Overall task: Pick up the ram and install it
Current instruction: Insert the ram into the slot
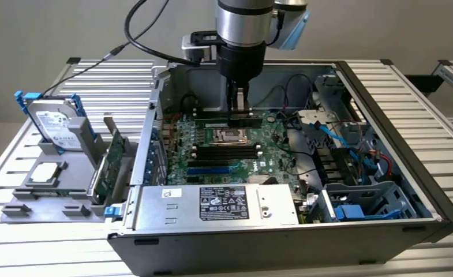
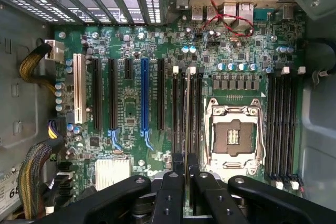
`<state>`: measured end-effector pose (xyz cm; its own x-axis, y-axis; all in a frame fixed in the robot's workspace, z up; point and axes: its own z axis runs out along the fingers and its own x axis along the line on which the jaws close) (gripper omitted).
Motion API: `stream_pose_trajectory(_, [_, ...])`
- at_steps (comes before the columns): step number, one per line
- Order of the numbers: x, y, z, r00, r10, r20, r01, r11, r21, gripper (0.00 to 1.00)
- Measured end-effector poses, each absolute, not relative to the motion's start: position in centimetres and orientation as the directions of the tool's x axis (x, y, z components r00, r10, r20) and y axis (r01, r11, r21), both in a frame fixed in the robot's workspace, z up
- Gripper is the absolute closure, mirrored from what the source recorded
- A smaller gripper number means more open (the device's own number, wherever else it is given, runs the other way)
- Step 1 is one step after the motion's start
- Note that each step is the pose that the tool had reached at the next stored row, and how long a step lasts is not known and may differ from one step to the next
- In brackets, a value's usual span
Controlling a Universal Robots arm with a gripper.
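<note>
Claw [image 1: 240,111] pinches ram [image 1: 214,122], held on edge over black memory slots [image 2: 176,114] beside CPU socket [image 1: 230,137], upper centre of exterior view, inside open computer case [image 1: 422,173].

You have one open dark-grey computer case [image 1: 249,251] holding one green motherboard [image 2: 128,108], one silver metal-framed CPU socket [image 2: 232,137], one silver box-shaped power supply [image 1: 218,205] and one thin green ram stick [image 1: 210,122]. On the board, count one white expansion slot [image 2: 79,93], one blue expansion slot [image 2: 144,100] and four black expansion slots [image 2: 97,95], plus four long black memory slots [image 2: 281,124] in the bank beside the socket. Outside the case, count one grey hard drive in a blue bracket [image 1: 53,124], one green expansion card standing on edge [image 1: 115,156] and one square silver processor chip [image 1: 45,172].
</note>
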<state>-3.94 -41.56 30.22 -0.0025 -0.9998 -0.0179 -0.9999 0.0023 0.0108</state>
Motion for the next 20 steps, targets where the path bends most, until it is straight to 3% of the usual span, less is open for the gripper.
stream_pose_trajectory(20, [-3.4, -41.8, 26.6, 0.014, -1.000, -0.018, -1.000, -0.014, 0.011, 0.86])
